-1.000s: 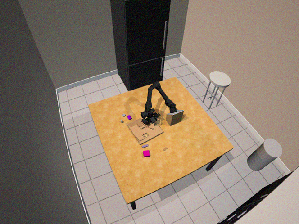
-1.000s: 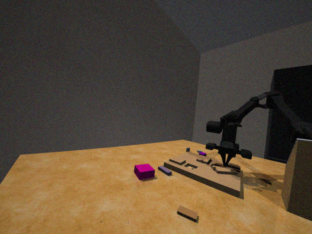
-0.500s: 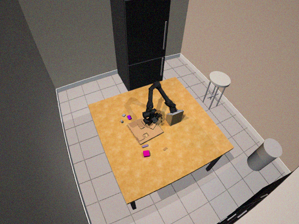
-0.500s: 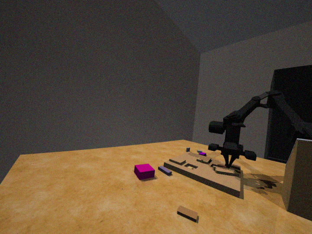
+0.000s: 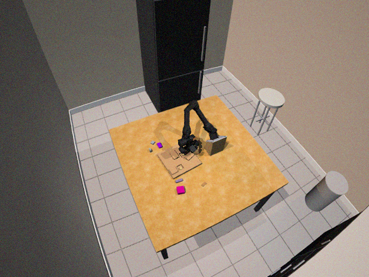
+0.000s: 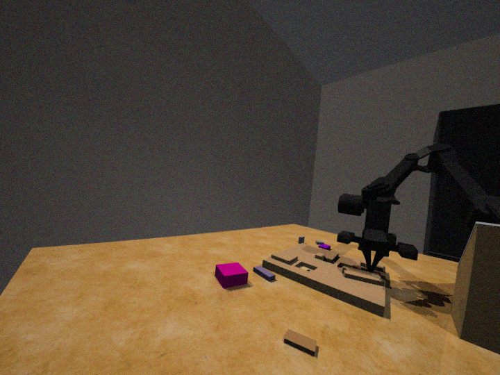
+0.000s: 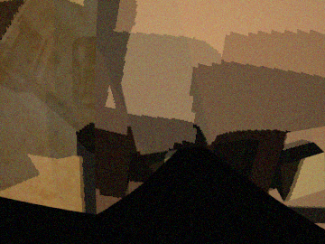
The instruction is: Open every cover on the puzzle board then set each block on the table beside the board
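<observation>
The tan puzzle board (image 5: 189, 166) (image 6: 327, 280) lies on the table. My gripper (image 6: 370, 269) is shut and empty, its tips low at a tan cover (image 6: 363, 275) near the board's right end; contact is unclear. Another cover (image 6: 283, 257) sits beside an open square well (image 6: 305, 267). A third cover (image 6: 330, 256) sits farther back. Beside the board lie a magenta block (image 5: 180, 189) (image 6: 231, 276), a lavender bar (image 5: 179, 180) (image 6: 264, 273), a purple block (image 5: 159, 145) (image 6: 324, 246) and two small grey blocks. The arm hides part of the board in the top view; the wrist view is dark.
A tan piece (image 5: 203, 183) (image 6: 300, 342) lies on the table in front of the board. A tall box-like obstacle (image 5: 218, 146) (image 6: 480, 286) stands right of the board, near the arm. A black fridge (image 5: 182, 40) stands behind the table (image 5: 227, 193).
</observation>
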### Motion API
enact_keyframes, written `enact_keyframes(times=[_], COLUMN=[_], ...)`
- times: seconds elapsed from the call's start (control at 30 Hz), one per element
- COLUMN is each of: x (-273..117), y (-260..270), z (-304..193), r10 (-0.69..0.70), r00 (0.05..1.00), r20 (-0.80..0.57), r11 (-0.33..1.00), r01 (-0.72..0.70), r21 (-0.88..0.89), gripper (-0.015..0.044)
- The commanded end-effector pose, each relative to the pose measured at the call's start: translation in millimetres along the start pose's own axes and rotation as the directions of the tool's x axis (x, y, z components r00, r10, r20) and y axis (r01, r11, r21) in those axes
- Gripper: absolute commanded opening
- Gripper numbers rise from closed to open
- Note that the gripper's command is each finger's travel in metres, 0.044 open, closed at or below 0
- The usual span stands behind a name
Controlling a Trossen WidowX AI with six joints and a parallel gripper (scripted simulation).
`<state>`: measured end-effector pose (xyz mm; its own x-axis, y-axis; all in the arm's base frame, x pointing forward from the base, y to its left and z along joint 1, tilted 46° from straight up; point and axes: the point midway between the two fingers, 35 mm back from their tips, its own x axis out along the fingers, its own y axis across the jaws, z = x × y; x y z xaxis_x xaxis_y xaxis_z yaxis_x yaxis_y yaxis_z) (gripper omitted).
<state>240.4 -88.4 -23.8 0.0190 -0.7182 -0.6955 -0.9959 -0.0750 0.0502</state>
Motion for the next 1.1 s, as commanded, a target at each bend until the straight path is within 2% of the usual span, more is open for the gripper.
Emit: enact_keyframes(times=[0.0,0.5,1.07], x=[0.7,-0.1,-20.9], y=[4.1,13.6,11.8], z=[4.1,18.7,20.3], r10=[0.003,0.004,0.002], r00=[1.0,1.0,1.0], r20=[0.003,0.003,0.008], r11=[1.0,1.0,1.0], r01=[-0.003,-0.004,-0.002], r21=[0.0,0.0,0.0], gripper=[0.0,0.0,0.0])
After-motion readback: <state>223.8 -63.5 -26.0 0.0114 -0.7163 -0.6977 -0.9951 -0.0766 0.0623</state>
